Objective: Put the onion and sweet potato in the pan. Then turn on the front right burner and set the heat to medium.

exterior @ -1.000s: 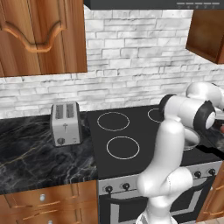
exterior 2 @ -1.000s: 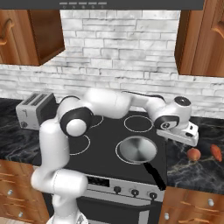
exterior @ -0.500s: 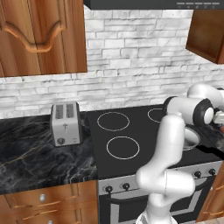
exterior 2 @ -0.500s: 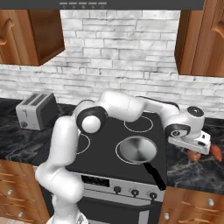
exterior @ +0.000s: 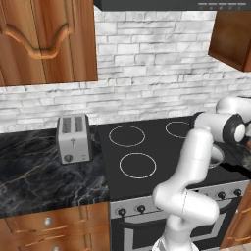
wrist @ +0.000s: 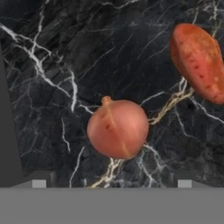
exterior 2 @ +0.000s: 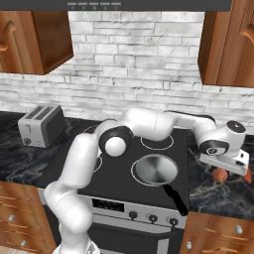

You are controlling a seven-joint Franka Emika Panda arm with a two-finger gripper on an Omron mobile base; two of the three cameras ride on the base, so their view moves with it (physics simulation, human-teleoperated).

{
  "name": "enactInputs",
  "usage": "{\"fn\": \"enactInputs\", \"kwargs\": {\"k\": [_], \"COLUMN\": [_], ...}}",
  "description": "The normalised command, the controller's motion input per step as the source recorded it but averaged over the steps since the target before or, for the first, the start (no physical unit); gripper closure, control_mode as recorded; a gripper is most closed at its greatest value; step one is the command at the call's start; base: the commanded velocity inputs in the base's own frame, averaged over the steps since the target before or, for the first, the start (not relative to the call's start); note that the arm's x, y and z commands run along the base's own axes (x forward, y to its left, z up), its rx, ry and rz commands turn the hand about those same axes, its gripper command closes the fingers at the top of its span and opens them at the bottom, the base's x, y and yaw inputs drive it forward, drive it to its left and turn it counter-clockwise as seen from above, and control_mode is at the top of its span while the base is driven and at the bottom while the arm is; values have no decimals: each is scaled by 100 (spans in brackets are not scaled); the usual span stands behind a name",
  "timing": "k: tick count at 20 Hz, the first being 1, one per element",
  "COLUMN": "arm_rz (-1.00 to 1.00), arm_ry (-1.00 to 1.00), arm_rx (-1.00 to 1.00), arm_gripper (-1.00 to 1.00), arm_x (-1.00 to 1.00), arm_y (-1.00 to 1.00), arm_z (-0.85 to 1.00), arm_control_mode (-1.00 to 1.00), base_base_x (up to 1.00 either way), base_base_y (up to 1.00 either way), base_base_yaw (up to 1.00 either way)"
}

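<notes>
— Kitchen first: what's around? White brick wall, wooden cabinets, and a black marble worktop (exterior 2: pixel 218 191) on both sides of a black glass cooktop (exterior 2: pixel 119 173).

— And on the stove? The pan (exterior 2: pixel 156 169) sits on the front right burner (exterior 2: pixel 135 171), its black handle pointing toward the front edge. A silver toaster (exterior 2: pixel 40 125) stands on the worktop well to the left.

— Where's the arm? It reaches across the cooktop to the right, so the tool (exterior 2: pixel 229 165) hangs over the worktop just right of the stove.

— The vegetables? The onion (wrist: pixel 117 129) lies on the marble directly under the tool, with the sweet potato (wrist: pixel 199 61) near it but apart. From the right base view the onion (exterior 2: pixel 220 174) peeks out below the hand.

— Is the tool gripping anything? No; its fingers stand wide apart, above the onion, holding nothing.
</notes>
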Motion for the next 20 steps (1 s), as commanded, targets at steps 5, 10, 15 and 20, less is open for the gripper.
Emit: {"fn": "enactInputs", "kwargs": {"k": [5, 10, 15, 20], "arm_rz": [1, 0, 0, 0], "arm_ry": [0, 0, 0, 0], "arm_rx": [0, 0, 0, 0], "arm_gripper": [-100, -100, -100, -100], "arm_x": [41, 14, -5, 0], "arm_y": [0, 0, -1, 0], "arm_z": [-10, -1, -27, -38], "arm_control_mode": [-100, -100, -100, -100], "base_base_x": [0, 0, 0, 0], "base_base_y": [0, 0, 0, 0], "base_base_yaw": [0, 0, 0, 0]}}
